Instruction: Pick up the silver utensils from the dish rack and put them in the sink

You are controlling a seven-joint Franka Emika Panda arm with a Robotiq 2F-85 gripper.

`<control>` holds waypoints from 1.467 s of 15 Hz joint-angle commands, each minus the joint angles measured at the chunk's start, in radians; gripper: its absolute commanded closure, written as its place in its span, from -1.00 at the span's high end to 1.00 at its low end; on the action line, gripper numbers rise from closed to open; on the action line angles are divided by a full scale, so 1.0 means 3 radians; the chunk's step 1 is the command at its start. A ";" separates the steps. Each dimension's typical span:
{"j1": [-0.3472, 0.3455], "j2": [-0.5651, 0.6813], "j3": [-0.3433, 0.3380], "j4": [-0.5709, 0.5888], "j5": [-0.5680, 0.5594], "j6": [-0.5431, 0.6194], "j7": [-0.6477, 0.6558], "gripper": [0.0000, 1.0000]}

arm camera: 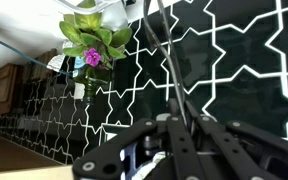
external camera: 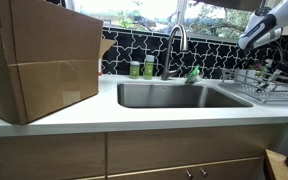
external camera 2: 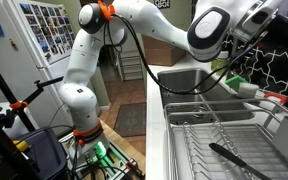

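The dish rack (external camera 2: 209, 150) fills the foreground in an exterior view, its thin chrome bars running away from the lens. One long, dark-looking utensil (external camera 2: 239, 160) lies flat across them at about 4 o'clock in the frame. The sink (external camera 2: 189, 80) sits beyond the rack at 12 o'clock. Seen in an exterior view from across the counter (external camera: 134, 115), the rack is at 3 o'clock of the basin, with the faucet (external camera: 176, 45) at the basin's 12 o'clock and a cardboard box (external camera: 39, 60) at its 9 o'clock. The gripper (arm camera: 174, 145) hangs above the rack. Its wrist camera faces the black tiled wall (arm camera: 244, 70) and a flowering plant (arm camera: 89, 45) at 11 o'clock, not the rack. The jaws are nearly closed, probably on something, though I cannot make out what is between them. The main risk is probably a descent without the utensil in wrist view. The jaws could then straddle or snag a wire bar and drag the whole rack. The utensil is thin and lies flat, so it could also pivot out of a shallow pinch. A swing toward the basin could clip the faucet.
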State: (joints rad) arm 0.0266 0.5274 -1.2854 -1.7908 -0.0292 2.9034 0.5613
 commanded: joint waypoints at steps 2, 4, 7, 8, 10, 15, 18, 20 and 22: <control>0.0453 -0.0171 -0.0391 -0.0116 -0.0013 -0.0157 -0.0076 -0.87; 0.0657 -0.0229 -0.0540 -0.0119 -0.0022 -0.0379 -0.0090 -0.87; 0.1023 -0.0438 -0.0724 -0.0144 -0.0079 -0.0832 -0.0199 -0.88; 0.1140 -0.0515 -0.0767 -0.0136 -0.0070 -0.1011 -0.0261 -0.88; 0.1404 -0.0671 -0.0863 -0.0122 -0.0045 -0.1375 -0.0399 -0.88; 0.2073 -0.0930 -0.1132 -0.0124 0.0028 -0.2085 -0.0612 -0.88; 0.2368 -0.1055 -0.1211 -0.0103 0.0117 -0.2476 -0.0678 -0.88; 0.2469 -0.1131 -0.1208 -0.0062 0.0193 -0.2751 -0.0707 -0.88; 0.2330 -0.0910 -0.1126 -0.0057 0.0107 -0.2594 -0.0580 -0.81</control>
State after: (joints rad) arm 0.7257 0.2547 -1.6232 -1.8078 0.0029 2.1253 0.3875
